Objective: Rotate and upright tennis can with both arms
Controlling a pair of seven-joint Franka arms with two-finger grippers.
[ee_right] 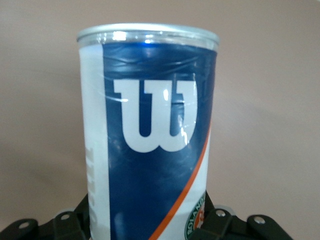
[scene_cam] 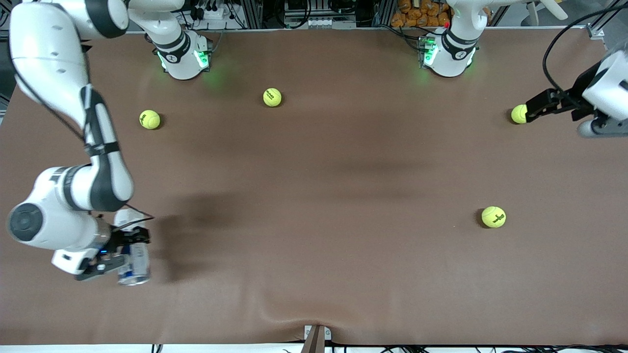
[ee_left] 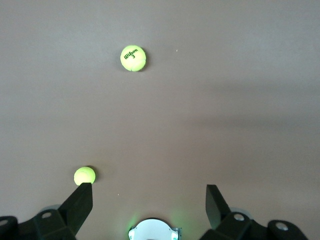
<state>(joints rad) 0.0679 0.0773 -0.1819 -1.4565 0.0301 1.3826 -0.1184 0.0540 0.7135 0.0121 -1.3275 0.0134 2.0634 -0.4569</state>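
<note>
The tennis can (scene_cam: 135,262), clear with a white and dark-blue "W" label, is near the table's front edge at the right arm's end. It lies lengthwise with its silver rim (scene_cam: 133,281) toward the front camera. My right gripper (scene_cam: 128,243) is shut on its middle. In the right wrist view the tennis can (ee_right: 150,125) fills the frame, and the right gripper (ee_right: 150,217) has a finger pressed on each side. My left gripper (scene_cam: 529,111) hangs open at the left arm's end high above the table, with a tennis ball (scene_cam: 517,113) lying below. The left gripper (ee_left: 149,190) holds nothing.
Three more yellow-green tennis balls lie on the brown table: one (scene_cam: 149,119) and another (scene_cam: 272,97) toward the arms' bases, and a third (scene_cam: 493,216) nearer the front camera. The left wrist view shows two balls (ee_left: 133,58) (ee_left: 84,175).
</note>
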